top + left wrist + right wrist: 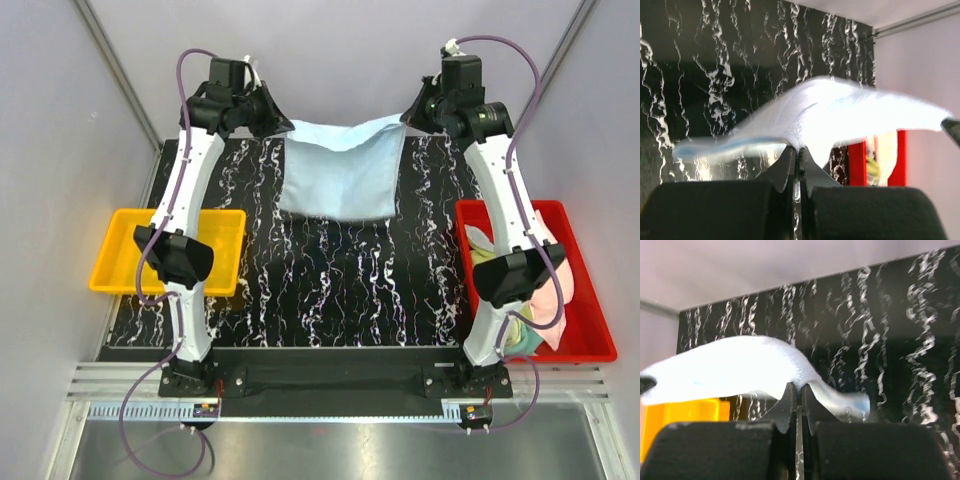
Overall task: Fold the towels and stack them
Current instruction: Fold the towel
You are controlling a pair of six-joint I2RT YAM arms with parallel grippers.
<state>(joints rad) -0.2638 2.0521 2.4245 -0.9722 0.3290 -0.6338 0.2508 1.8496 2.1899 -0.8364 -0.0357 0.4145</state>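
Observation:
A light blue towel (338, 172) hangs stretched between my two grippers at the far side of the table, its lower part in the air above the black marbled mat. My left gripper (283, 124) is shut on its far left corner, and my right gripper (408, 116) is shut on its far right corner. In the left wrist view the light blue towel (840, 112) rises from the pinched jaws of my left gripper (798, 150). The right wrist view shows the light blue towel (735, 365) clamped in my right gripper (798, 386). More towels (548, 290) in pink and yellow-green lie crumpled in the red tray (590, 345).
A yellow tray (122, 255) sits at the table's left edge, partly under my left arm. The red tray stands at the right edge under my right arm. Grey walls close the table on three sides.

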